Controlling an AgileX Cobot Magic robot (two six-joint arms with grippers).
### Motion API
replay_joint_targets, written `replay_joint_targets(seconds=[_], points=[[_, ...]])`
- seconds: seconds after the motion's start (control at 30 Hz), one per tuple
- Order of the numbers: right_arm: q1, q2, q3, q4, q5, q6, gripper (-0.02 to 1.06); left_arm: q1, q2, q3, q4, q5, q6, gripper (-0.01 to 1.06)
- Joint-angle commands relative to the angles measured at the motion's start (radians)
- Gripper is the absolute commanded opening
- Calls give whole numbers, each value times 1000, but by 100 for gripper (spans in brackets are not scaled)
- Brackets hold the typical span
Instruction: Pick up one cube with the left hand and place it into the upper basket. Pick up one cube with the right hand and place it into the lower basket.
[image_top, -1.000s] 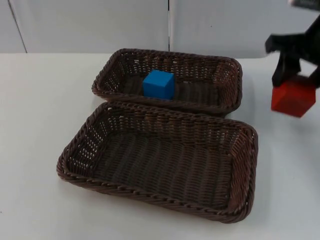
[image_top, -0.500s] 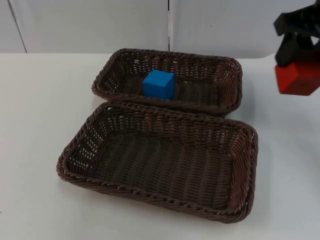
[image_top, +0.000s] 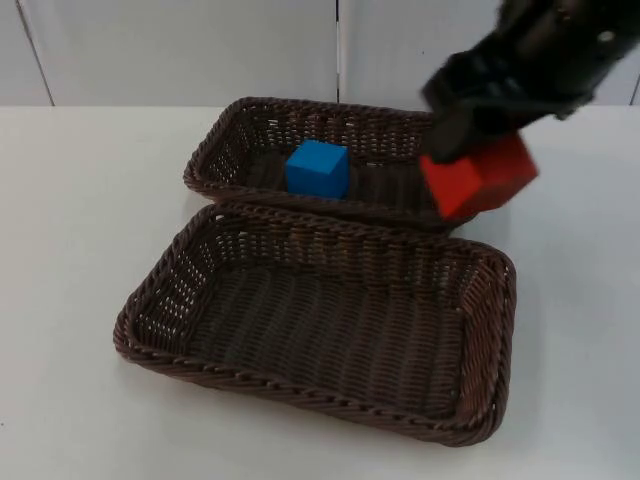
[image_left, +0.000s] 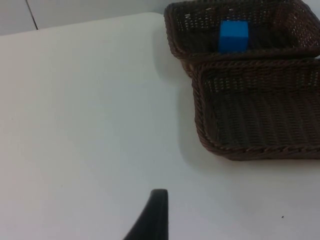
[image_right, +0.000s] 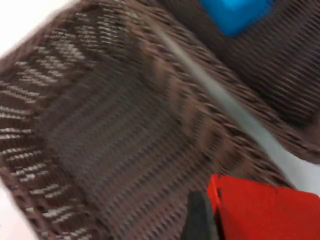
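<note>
My right gripper is shut on a red cube and holds it in the air over the right end of the upper basket, near the far right corner of the lower basket. The right wrist view shows the red cube above the lower basket's weave. A blue cube lies inside the upper basket, also visible in the left wrist view. The left arm waits off to the left, above the bare table; one black fingertip of it shows.
The two dark wicker baskets stand side by side in the middle of the white table, long sides touching. A grey partition wall closes the far edge. Bare table lies left of the baskets.
My right arm has swung left from the table's right edge with the red cube, lifting it and carrying it over the baskets. The blue cube and both baskets have not moved.
</note>
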Motion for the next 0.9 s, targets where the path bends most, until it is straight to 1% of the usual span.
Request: replay_joint_targets(seconds=[0.0,0.03,0.1,0.2,0.23,0.3,0.37,0.53,0.67,0.7,0.87], points=[[53,-15,-3,3,-41,-53,0,-6,-4,6,-3,3,-4,88],[53,-15,-3,3,-41,-53,0,-6,-4,6,-3,3,-4,88],[94,-15,-3,3,-61,-121,0,-6,-4,6,-3,3,-4,88],[149,-15,-3,3,-91,-250,0,-6,-4,6,-3,3,-4,88],[149,-15,-3,3,-91,-250,0,-6,-4,6,-3,3,-4,88],[181,-15,-3,3,-123,-312,0,-6,-4,6,-3,3,-4,88],[197,-15,-3,3,-152,-314,0,-6,-4,6,-3,3,-4,88],[199,-15,-3,8,-183,-314,0,-6,-4,6,-3,3,-4,88],[199,0,-3,15,-235,-314,0,-6,-4,6,-3,3,-4,88],[199,0,-3,15,-235,-314,0,-6,-4,6,-3,3,-4,88],[199,55,-3,39,-322,-308,0,-6,-4,6,-3,3,-4,88]])
